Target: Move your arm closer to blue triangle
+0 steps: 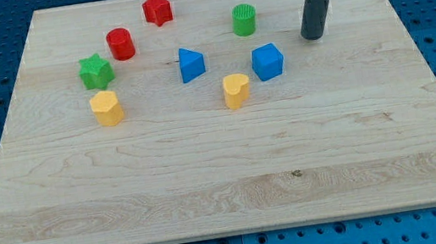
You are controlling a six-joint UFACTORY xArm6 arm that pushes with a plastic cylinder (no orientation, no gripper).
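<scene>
Eight blocks are spread over the wooden surface (226,181). No gripper is fitted, and nothing is held. My tip (313,37) rests toward the view's upper right, well apart from the blue triangle (190,64) near centre. The approach appears unfinished; a leftward slide is needed, passing between the green cylinder (244,20) and blue cube (268,61).

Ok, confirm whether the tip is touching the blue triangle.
No: my tip rests on bare board, with the blue cube between it and the blue triangle.
</scene>
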